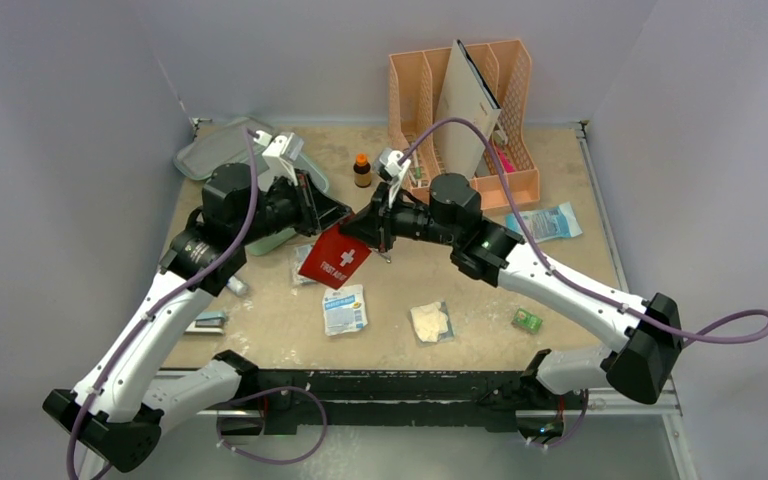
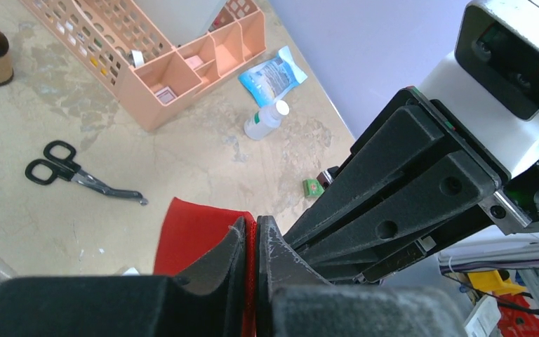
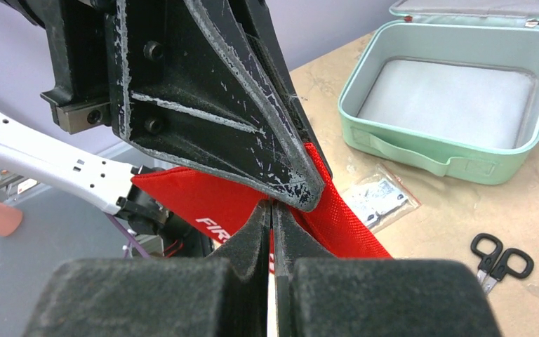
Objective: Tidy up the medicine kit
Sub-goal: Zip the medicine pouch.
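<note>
Left wrist view: the left pincer (image 2: 251, 228) has its two fingers pressed together with a strip of red fabric squeezed between them, so it is clamped on the red first-aid pouch (image 2: 193, 235). The black fingers of the other arm cross just beside it, to its right.

From the right wrist, the right pincer (image 3: 272, 210) is closed too, its jaws nearly meeting, with a sliver of red between them at the pouch's (image 3: 196, 200) upper edge. The left arm's scratched fingers sit directly above, touching the same edge.

In the top external view the pouch (image 1: 335, 258) hangs tilted between the two pincers, lifted off the desk (image 1: 560, 270), its white cross and lettering facing up.

The medicine kit (image 3: 421, 151) lies open on the desk beyond the pouch, with a pale lining inside and the lid folded back behind it. From above it (image 1: 210, 145) is at the far left corner, partly hidden by the left arm.

Black-handled scissors (image 2: 77, 175) lie flat on the desk near the pouch, and a clear sachet (image 3: 382, 196) lies just in front of the kit. Farther out stand a brown bottle with an orange cap (image 1: 362, 170) and the peach organizer (image 1: 460, 110). A blue packet (image 1: 550, 222) lies beside the organizer. A small green box (image 1: 528, 320) rests near the right arm.
</note>
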